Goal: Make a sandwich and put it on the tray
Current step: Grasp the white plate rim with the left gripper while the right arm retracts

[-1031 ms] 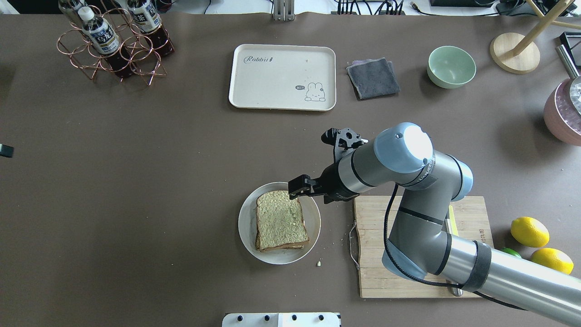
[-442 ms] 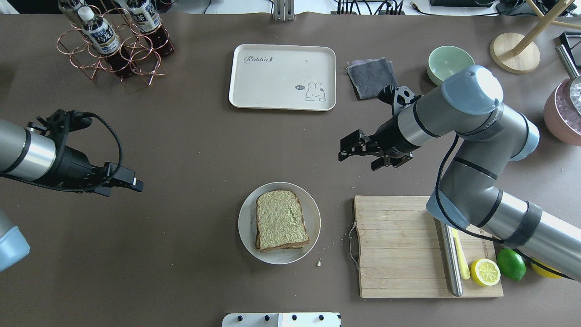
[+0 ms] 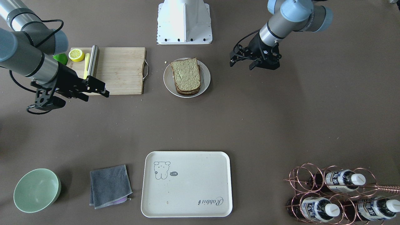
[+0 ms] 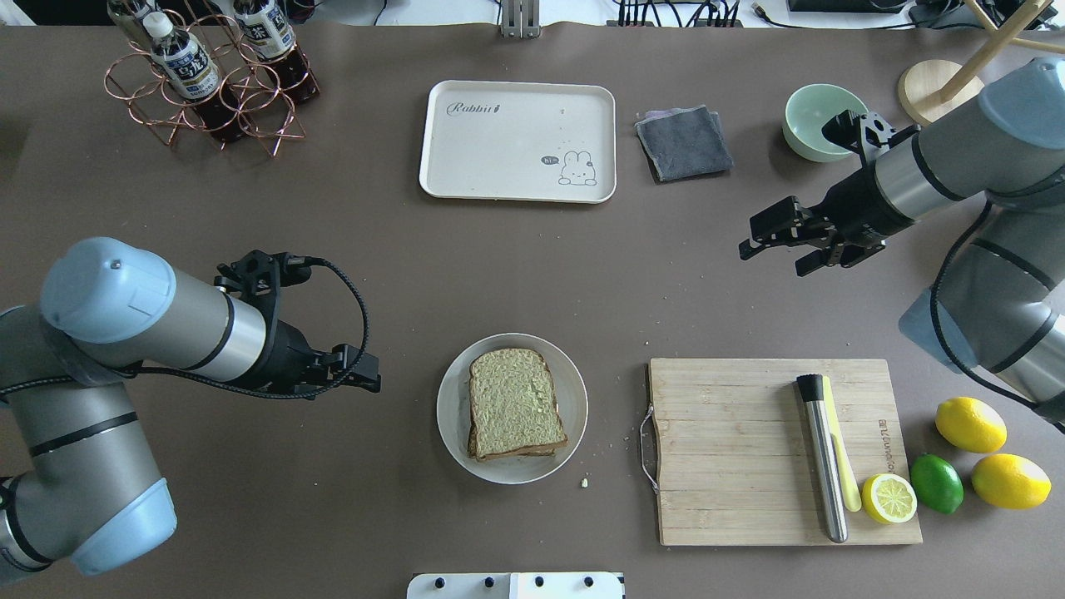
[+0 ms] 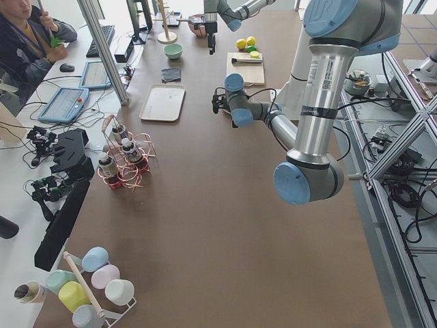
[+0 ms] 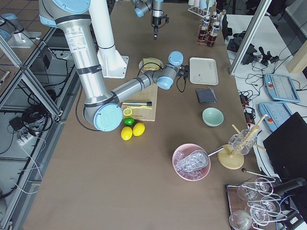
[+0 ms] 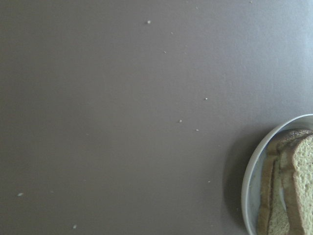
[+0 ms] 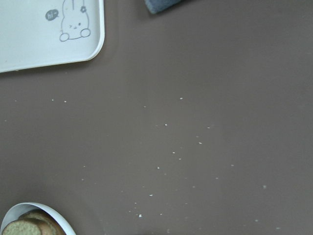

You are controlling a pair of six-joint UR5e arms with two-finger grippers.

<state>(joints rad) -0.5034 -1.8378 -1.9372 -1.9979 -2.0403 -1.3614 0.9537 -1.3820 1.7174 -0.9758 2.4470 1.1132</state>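
Observation:
The sandwich [image 4: 512, 403] lies on a round white plate [image 4: 453, 416] at the table's near middle. Only its speckled top slice and dark crusts show, and any filling is hidden. It also shows in the front view [image 3: 186, 74] and at the left wrist view's right edge [image 7: 293, 191]. The cream tray [image 4: 499, 158] [image 3: 193, 178] sits empty at the far middle. My left gripper [image 4: 366, 374] [image 3: 242, 64] is open and empty, just left of the plate. My right gripper [image 4: 774, 254] [image 3: 95, 95] is open and empty, far right of the plate, beyond the cutting board.
A wooden cutting board [image 4: 732, 449] holds a metal rod [image 4: 824, 457] and a lemon half [image 4: 889, 497]. Lemons [image 4: 970, 424] and a lime [image 4: 936, 482] lie beside it. A grey cloth [image 4: 684, 141], a green bowl [image 4: 819, 125] and a bottle rack [image 4: 208, 83] stand along the far side.
My right arm has pulled away from the plate, up and to the right. My left arm has come in from the left edge, close to the plate. The sandwich has not moved.

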